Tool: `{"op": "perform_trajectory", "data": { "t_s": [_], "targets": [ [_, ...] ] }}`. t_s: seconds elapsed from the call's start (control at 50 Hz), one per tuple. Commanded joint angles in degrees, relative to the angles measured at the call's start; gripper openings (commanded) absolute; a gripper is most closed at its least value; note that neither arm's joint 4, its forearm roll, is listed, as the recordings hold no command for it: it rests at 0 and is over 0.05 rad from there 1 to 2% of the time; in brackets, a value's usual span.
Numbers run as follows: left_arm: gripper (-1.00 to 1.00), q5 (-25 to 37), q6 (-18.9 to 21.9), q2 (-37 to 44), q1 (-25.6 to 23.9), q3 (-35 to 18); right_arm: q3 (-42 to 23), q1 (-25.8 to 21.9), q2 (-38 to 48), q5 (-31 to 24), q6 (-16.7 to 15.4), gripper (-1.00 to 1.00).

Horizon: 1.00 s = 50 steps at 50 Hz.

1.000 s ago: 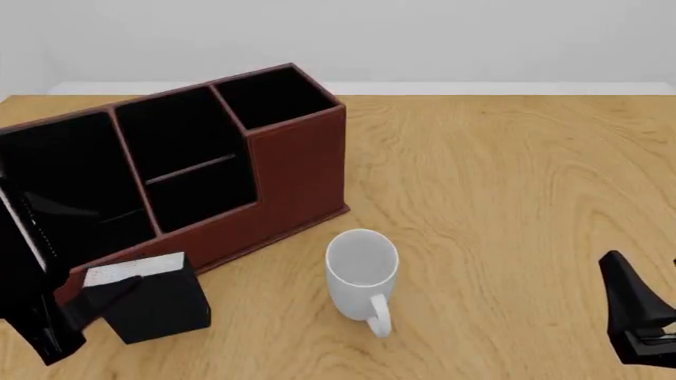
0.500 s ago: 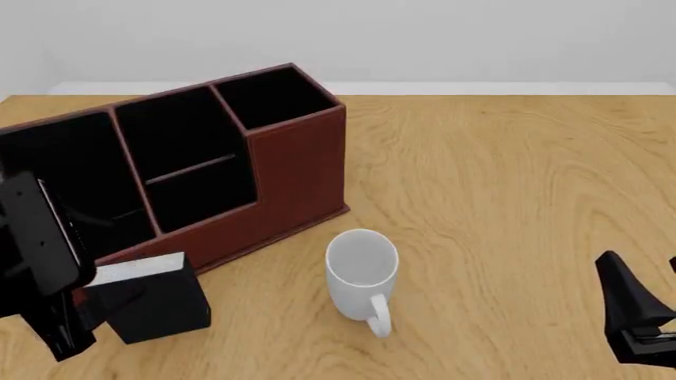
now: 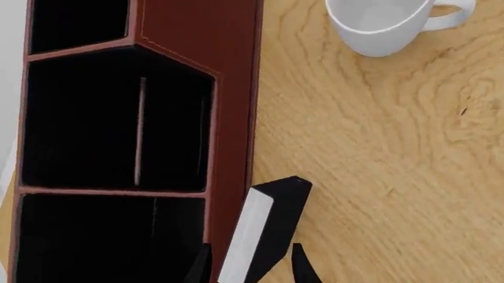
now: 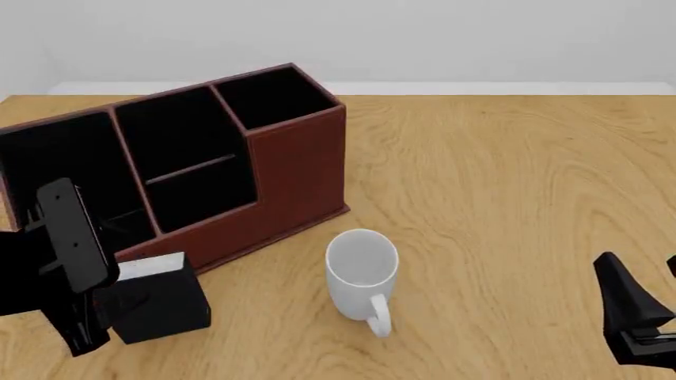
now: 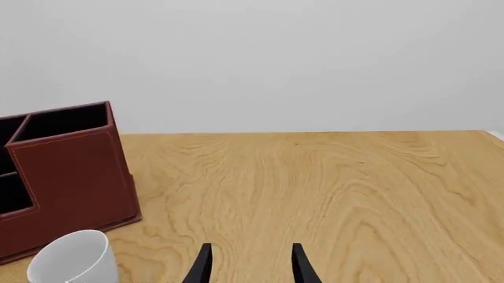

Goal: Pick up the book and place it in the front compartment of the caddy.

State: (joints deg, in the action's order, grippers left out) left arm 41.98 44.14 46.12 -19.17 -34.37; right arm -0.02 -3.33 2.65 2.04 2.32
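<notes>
Left hand (image 3: 250,268), fingers spread, straddles the upright book (image 3: 264,227) on the counter (image 4: 496,198) just beside the caddy (image 4: 301,170), likely for grasping; right hand (image 5: 250,265) released, idle.

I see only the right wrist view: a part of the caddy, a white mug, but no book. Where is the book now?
Observer: The book stands on the table, close to the near wall of the caddy and left of the mug in the front view.
Operator: Is the left gripper holding it?
Observer: Not yet. The left gripper is open, with one finger on each side of the book and small gaps showing.
Operator: And the front compartment?
Observer: The front compartment shows only its thin bar. The book is outside it.
</notes>
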Motion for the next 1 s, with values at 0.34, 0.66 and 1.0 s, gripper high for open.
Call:
{"op": "perform_trajectory", "data": {
  "t_s": [0.34,0.66,1.0],
  "targets": [
    [1.00,-5.63,0.49,6.71,-1.96,0.85,-0.03,-0.18,1.63,1.31,-0.14,1.00],
    [1.00,-9.53,-2.27,10.90,-4.13,2.46,0.00,0.31,1.83,1.89,-0.14,1.00],
    [1.00,-13.25,-3.08,13.11,-1.56,7.11,-0.01,0.62,2.16,2.32,-0.19,1.00]
  ]
}}
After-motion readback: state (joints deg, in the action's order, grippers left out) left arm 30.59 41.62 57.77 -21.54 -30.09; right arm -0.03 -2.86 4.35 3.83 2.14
